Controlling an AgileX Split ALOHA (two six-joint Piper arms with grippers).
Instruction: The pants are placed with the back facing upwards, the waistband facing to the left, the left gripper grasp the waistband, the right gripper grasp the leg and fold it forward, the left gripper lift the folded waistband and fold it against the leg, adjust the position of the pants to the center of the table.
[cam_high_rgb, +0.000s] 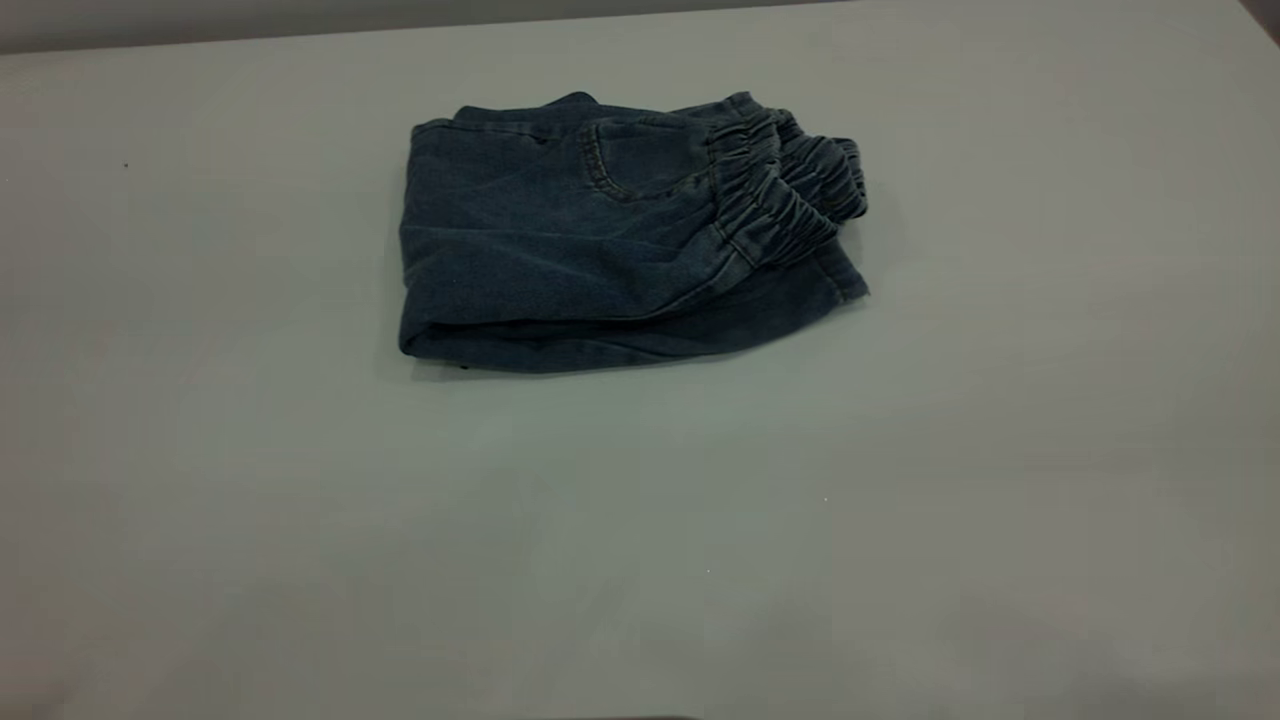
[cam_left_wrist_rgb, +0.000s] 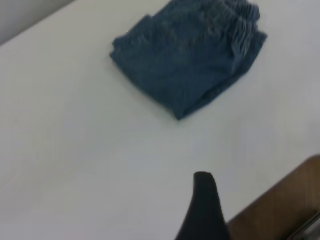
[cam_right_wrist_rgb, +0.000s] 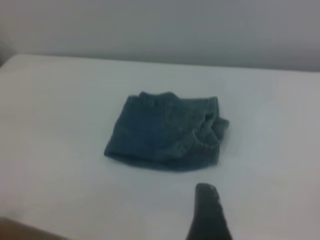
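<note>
In the exterior view the pants (cam_high_rgb: 620, 235) lie folded into a compact, roughly rectangular bundle on the white worktop (cam_high_rgb: 640, 520), nearer the far edge than the near edge and about midway between the left and right edges. The gathered elastic waistband (cam_high_rgb: 790, 185) sits on top at the bundle's right end, turned toward the worktop's right edge, with a back pocket (cam_high_rgb: 640, 160) showing just beside it. The fold line runs along the bundle's left end, and a lower layer of denim sticks out below the waistband at the near right corner. Neither arm appears in this view. In the left wrist view the folded pants (cam_left_wrist_rgb: 187, 60) rest flat on the worktop (cam_left_wrist_rgb: 75, 150), well apart from the left hand (cam_left_wrist_rgb: 204, 207), of which only one dark fingertip shows near the worktop's brown wooden edge (cam_left_wrist_rgb: 285, 205); whether this hand is released or clenched cannot be told. In the right wrist view the pants (cam_right_wrist_rgb: 167, 132) lie well apart from the right hand (cam_right_wrist_rgb: 207, 212), again a single dark fingertip holding nothing that can be seen, its state likewise impossible to tell.
</note>
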